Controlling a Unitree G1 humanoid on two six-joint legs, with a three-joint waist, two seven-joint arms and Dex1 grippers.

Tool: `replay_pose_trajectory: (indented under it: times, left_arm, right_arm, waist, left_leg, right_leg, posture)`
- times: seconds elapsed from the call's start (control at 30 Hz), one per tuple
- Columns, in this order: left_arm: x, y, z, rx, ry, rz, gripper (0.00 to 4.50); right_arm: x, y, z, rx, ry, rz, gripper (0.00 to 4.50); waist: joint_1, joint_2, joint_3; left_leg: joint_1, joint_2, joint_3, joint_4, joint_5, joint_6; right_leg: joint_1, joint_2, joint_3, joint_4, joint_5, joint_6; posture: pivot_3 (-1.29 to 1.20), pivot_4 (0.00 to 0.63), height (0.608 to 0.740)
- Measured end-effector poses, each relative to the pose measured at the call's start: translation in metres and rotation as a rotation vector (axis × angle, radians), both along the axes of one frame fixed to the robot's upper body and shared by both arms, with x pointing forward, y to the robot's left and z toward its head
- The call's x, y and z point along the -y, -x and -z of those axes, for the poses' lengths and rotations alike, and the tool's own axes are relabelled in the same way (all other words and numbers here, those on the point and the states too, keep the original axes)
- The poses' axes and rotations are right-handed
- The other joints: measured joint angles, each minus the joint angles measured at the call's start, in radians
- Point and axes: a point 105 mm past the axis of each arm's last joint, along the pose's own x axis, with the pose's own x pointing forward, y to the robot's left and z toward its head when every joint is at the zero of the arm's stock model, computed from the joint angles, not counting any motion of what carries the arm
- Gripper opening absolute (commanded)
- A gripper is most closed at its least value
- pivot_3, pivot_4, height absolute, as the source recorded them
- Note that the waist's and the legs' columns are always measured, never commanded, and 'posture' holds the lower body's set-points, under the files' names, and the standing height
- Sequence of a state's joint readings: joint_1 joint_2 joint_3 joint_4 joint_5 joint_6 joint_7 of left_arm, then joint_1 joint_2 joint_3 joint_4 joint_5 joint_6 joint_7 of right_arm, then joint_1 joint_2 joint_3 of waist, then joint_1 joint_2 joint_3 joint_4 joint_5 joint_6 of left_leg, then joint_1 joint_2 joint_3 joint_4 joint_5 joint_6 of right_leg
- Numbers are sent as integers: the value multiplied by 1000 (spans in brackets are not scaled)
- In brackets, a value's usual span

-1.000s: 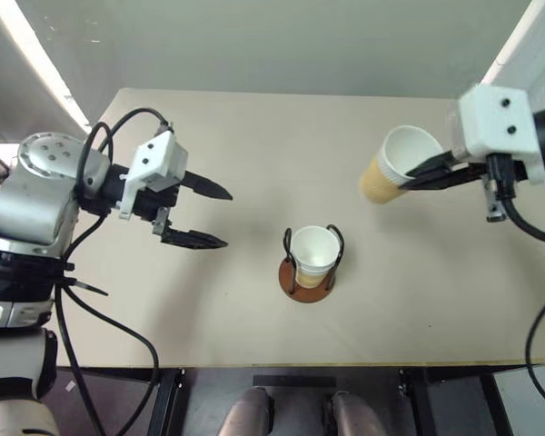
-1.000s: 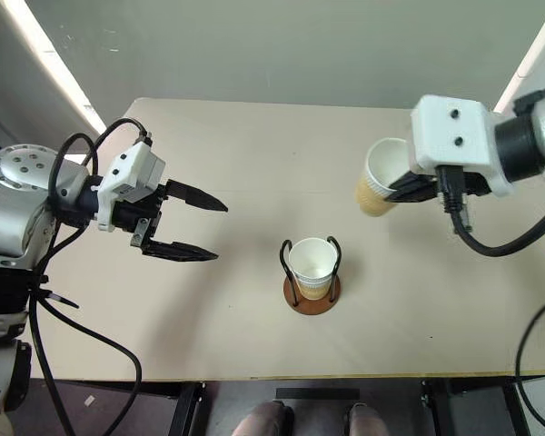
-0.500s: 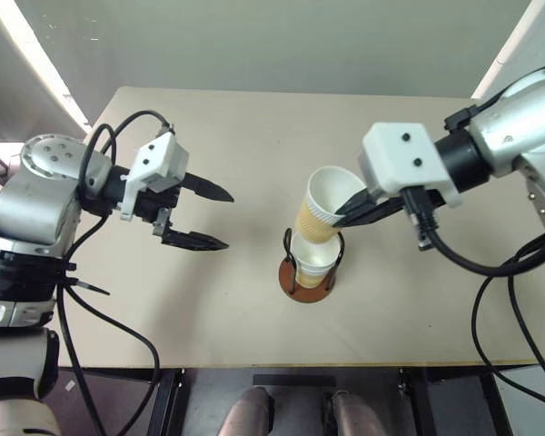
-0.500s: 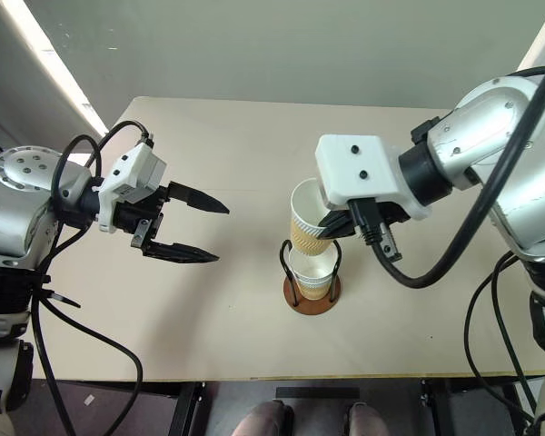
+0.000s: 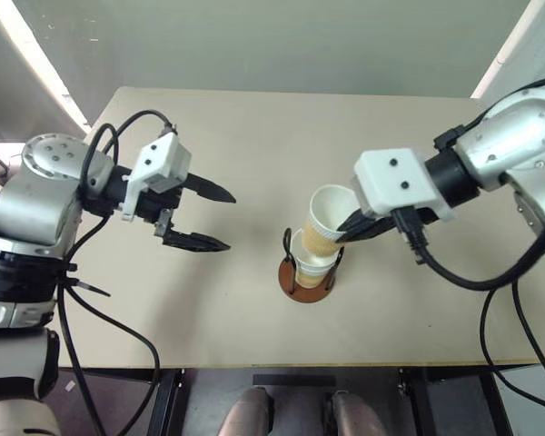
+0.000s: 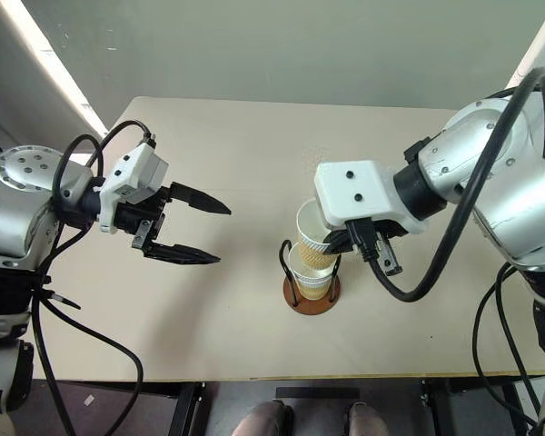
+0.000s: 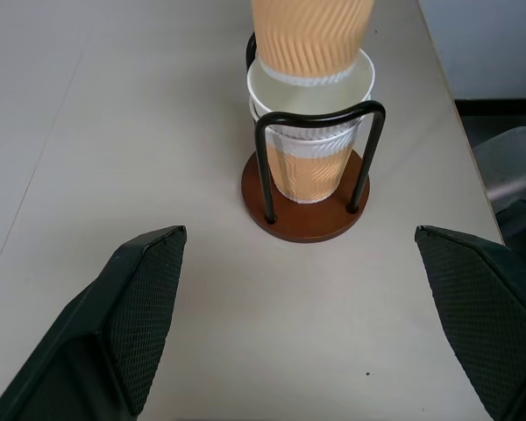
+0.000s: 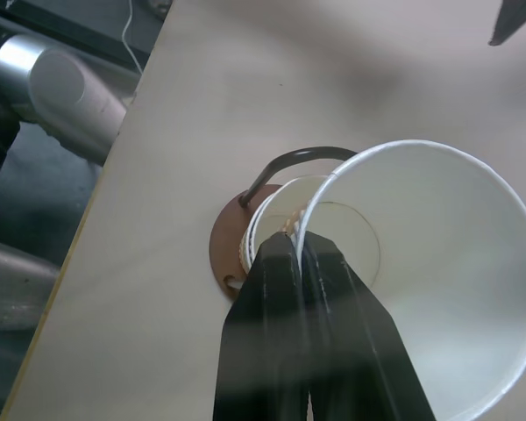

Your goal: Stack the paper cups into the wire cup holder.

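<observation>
The wire cup holder (image 5: 306, 282), a brown disc with black wire loops (image 7: 320, 114), stands mid-table with a paper cup (image 7: 309, 140) upright inside it. My right gripper (image 5: 347, 227) is shut on the rim of another tan paper cup (image 5: 327, 222), one finger inside the white wall and one outside, as the right wrist view shows (image 8: 294, 250). That cup is tilted, and its base (image 7: 311, 39) sits in the mouth of the cup in the holder. My left gripper (image 5: 225, 220) hangs open and empty to the left of the holder, its fingers (image 7: 140, 307) pointing at it.
The beige table (image 5: 209, 300) carries nothing else. Its front edge lies close below the holder and its right edge is near my right arm. Bare tabletop stretches between the left gripper and the holder.
My right gripper carried the tan cup from the table's right side to above the holder, then lowered its base into the cup standing there. The left gripper stayed still and open.
</observation>
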State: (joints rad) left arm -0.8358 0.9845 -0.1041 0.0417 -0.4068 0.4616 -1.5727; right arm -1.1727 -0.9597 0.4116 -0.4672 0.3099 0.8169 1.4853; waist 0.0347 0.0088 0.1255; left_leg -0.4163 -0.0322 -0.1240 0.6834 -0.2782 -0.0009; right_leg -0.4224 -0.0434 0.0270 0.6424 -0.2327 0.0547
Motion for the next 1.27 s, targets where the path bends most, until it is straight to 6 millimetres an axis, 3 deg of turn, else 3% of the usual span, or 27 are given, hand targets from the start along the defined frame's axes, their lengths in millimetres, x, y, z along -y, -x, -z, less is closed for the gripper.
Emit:
replay_pose_trajectory:
  times: [0.27,0.4,0.53,0.7,0.9,1.03,1.27]
  left_arm:
    - [1,0,0,-3,1,1,4500]
    - [1,1,1,-10,3,0,4500]
    - [1,1,4,-33,7,-12,4500]
    - [7,3,2,-52,46,-25,4500]
    - [3,-4,5,-52,147,-147,4500]
    - [-6,-8,8,-41,197,-243,4500]
    - [-31,-14,25,-50,280,-453,4500]
  right_arm:
    - [-8,-7,-7,20,-55,19,3394]
    - [-1,-23,-36,96,-180,116,3394]
    - [23,-43,-38,49,-371,272,3394]
    - [41,-52,-55,-18,-618,391,3394]
    - [92,-94,-7,-96,-738,693,3394]
    - [114,-113,4,-22,-829,809,3394]
    - [137,-113,39,-85,-900,936,3394]
  waist:
    - [-1,0,0]
    - [1,-1,0]
    - [2,-2,-1]
    - [2,-1,-1]
    - [2,-2,-1]
    - [2,-1,-1]
    - [2,-1,-1]
  left_leg:
    - [0,0,0,0,0,0]
    - [0,0,-1,0,0,0]
    - [-1,-1,0,0,0,0]
    - [0,0,1,-1,1,-2]
    - [1,0,1,0,2,-2]
    - [3,0,2,-2,2,-3]
    - [2,0,2,-1,2,-3]
  right_leg:
    - [0,0,0,0,0,0]
    - [0,0,0,0,0,0]
    - [0,0,0,-1,0,0]
    - [-1,0,0,1,0,0]
    - [0,0,1,2,1,1]
    - [0,0,1,2,1,1]
    - [1,0,1,2,1,1]
  posture:
    - [0,150,740]
    - [0,150,740]
    - [0,150,740]
    - [0,150,740]
    - [0,150,740]
    - [0,150,740]
    - [0,150,740]
